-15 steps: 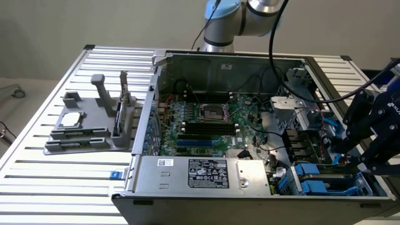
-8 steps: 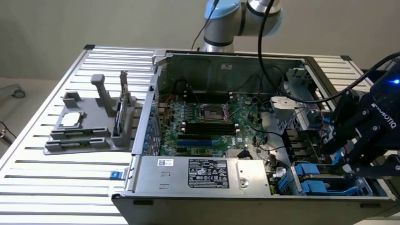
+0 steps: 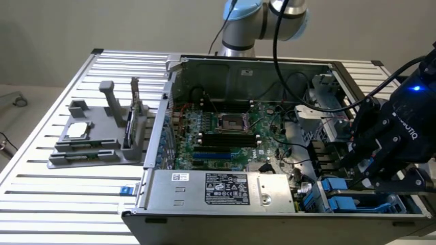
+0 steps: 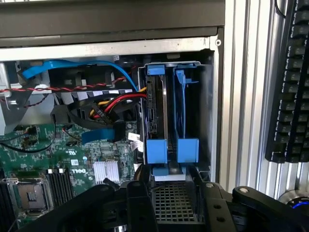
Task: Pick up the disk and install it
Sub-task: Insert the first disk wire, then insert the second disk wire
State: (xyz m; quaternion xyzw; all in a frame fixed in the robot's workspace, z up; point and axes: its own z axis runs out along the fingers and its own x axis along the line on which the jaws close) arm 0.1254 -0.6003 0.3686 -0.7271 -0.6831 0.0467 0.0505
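Two black fingers [image 4: 142, 203] of the gripper [image 4: 169, 186] stand partly open, nothing clamped between them. They hang just over a perforated metal grid [image 4: 175, 203] at the edge of the drive bay [image 4: 205, 111].

The bay is a grey sheet-metal box with two slots. The disk [image 4: 155, 111] sits edge-on in the slot nearer the motherboard [image 4: 43, 159]: a thin dark slab framed in blue plastic, with a square blue tab at each end. The other slot holds a bare blue carrier [image 4: 186, 145] with thin rails and a square tab. Red, yellow and black wires and flat blue cables bunch beside the bay. Past the case wall lie ribbed aluminium table slats [image 4: 241, 96] and a black keyboard [image 4: 289, 82].

In the exterior view the gripper is over the bay at the case's near corner, on the exterior view's right. A boxy silver power supply [image 3: 218, 189] with a white label sits along the near wall. The green motherboard lies flat mid-case with a square socket and dark long slots. The open steel case [image 3: 252, 66] rests on the table. On the exterior view's left is a grey moulded fixture [image 3: 95, 148] carrying a small square silver chip [image 3: 77, 130] and a thin dark upright card [image 3: 129, 125]. Farthest back is the arm's [image 3: 252, 20] rounded grey-and-blue joint.
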